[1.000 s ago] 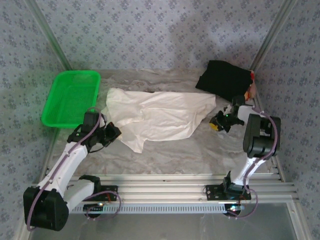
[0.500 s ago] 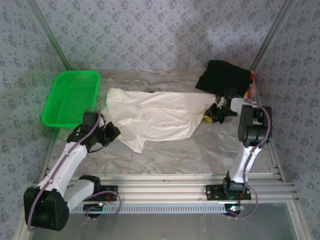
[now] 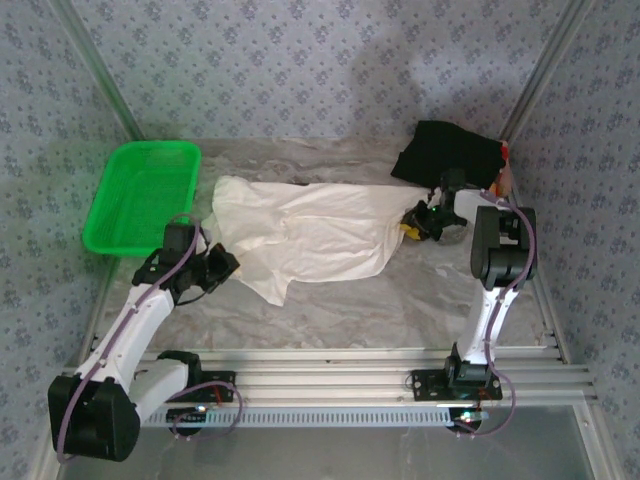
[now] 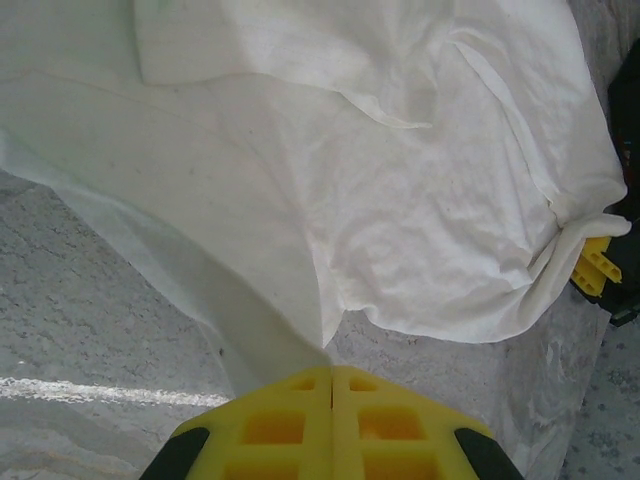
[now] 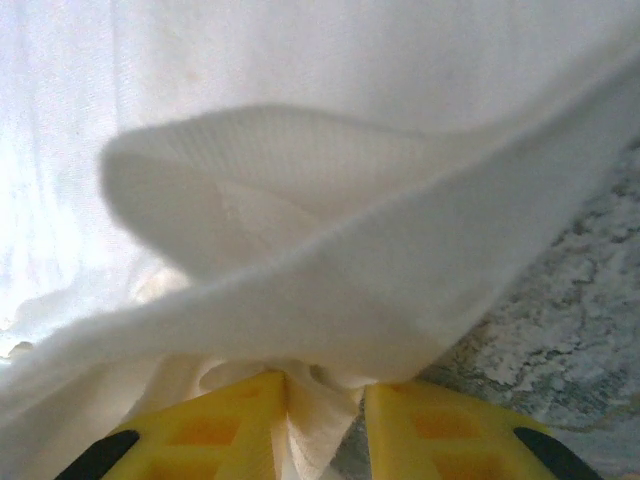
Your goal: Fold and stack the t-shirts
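The right hand (image 5: 325, 415) has the white shirt's (image 3: 310, 232) edge between slightly parted fingers; the left hand (image 4: 332, 385) is closed on the shirt.

The left gripper (image 4: 332, 385) sat at lower left of the overhead frame, its yellow fingers pressed together. The right gripper (image 5: 325, 400), at right of centre, had its fingers slightly parted, cloth bunched between them, its arm reaching up-frame.

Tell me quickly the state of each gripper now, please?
Left gripper: jaws shut on the white shirt's corner.
Right gripper: jaws parted around a fold of the white shirt's edge.
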